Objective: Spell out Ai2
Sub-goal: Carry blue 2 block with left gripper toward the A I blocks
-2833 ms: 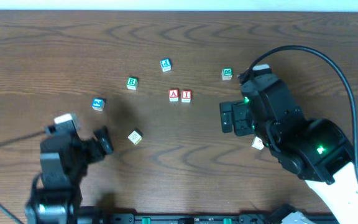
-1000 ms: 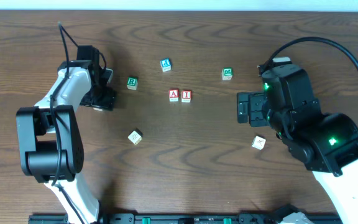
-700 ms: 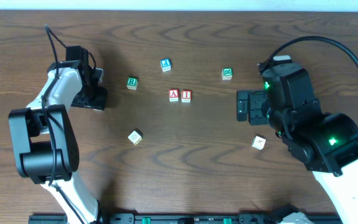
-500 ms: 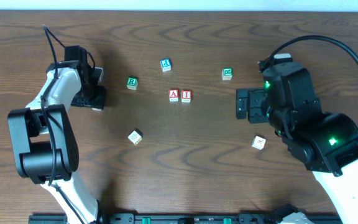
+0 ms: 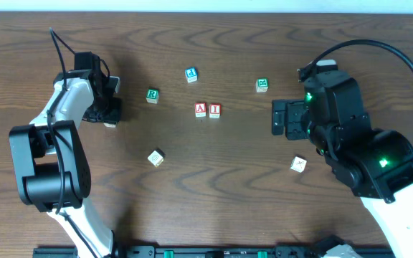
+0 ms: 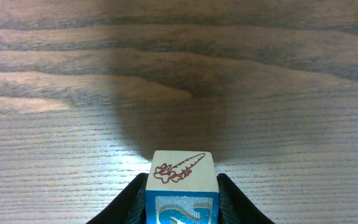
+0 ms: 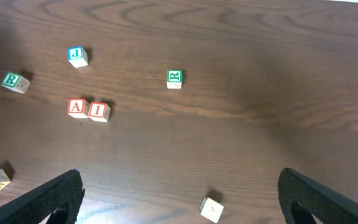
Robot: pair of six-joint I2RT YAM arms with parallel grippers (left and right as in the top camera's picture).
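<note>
The red A cube [image 5: 201,110] and the red I cube [image 5: 214,110] stand side by side touching at mid-table, also seen as A cube [image 7: 76,107] and I cube [image 7: 98,111] in the right wrist view. The blue 2 cube [image 6: 181,186] sits on the table at the far left, between the fingers of my left gripper [image 6: 181,208], which is shut on its two sides. From overhead my left gripper [image 5: 108,115] covers almost all of that cube. My right gripper [image 5: 282,119] hovers to the right of the pair, open and holding nothing.
A green R cube [image 5: 153,95] lies just right of the left gripper. Further off are a blue d cube [image 5: 191,74], another green cube [image 5: 262,85], a pale cube [image 5: 155,158] in front, and a pale cube [image 5: 297,164] under the right arm.
My left arm swung out from the front left to the 2 cube, and its jaws closed onto the cube's sides. The right gripper drifted slightly right and stayed open.
</note>
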